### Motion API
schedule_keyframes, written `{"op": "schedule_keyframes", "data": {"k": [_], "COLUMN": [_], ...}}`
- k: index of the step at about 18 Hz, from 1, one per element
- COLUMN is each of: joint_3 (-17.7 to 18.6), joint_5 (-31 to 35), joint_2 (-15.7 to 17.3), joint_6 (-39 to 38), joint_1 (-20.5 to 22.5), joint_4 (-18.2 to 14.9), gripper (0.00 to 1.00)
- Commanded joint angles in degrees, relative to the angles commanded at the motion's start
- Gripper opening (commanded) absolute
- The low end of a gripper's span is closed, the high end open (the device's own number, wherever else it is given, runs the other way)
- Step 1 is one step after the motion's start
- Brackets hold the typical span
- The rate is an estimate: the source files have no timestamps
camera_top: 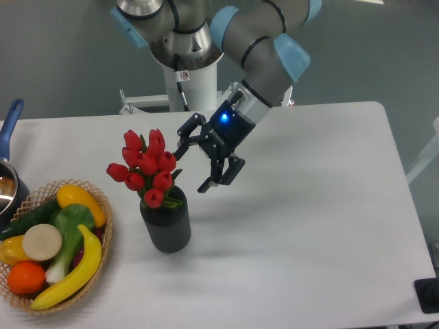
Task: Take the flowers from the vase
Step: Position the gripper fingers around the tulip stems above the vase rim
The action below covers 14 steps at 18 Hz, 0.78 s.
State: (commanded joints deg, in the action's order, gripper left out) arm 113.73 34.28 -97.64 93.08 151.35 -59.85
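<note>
One gripper (195, 169) logged: jaws spread wide, nothing held, hovering above table (309, 205). We noted flowers (147, 168) just beside its one fingertip, seated upright in vase (167, 226) below & to camera-left of it. Fruit basket (55, 247) sat further camera-left.

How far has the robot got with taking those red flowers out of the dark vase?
Nothing is finished yet: the flowers sit in the vase, which stands on the table beside the basket. In hand is the approach: the gripper hangs just right of the blooms with its jaws open, holding nothing. Left to do: close on the bunch and lift it clear of the vase.
</note>
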Motion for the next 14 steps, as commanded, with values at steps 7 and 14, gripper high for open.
{"op": "schedule_keyframes", "data": {"k": [7, 14], "joint_3": [-0.2, 0.4], "joint_5": [-0.5, -0.5], "joint_2": [-1.6, -1.2], "joint_6": [-2.2, -3.8], "joint_1": [-2.1, -2.4], "joint_4": [2.3, 2.4], "gripper": [1.0, 1.0]}}
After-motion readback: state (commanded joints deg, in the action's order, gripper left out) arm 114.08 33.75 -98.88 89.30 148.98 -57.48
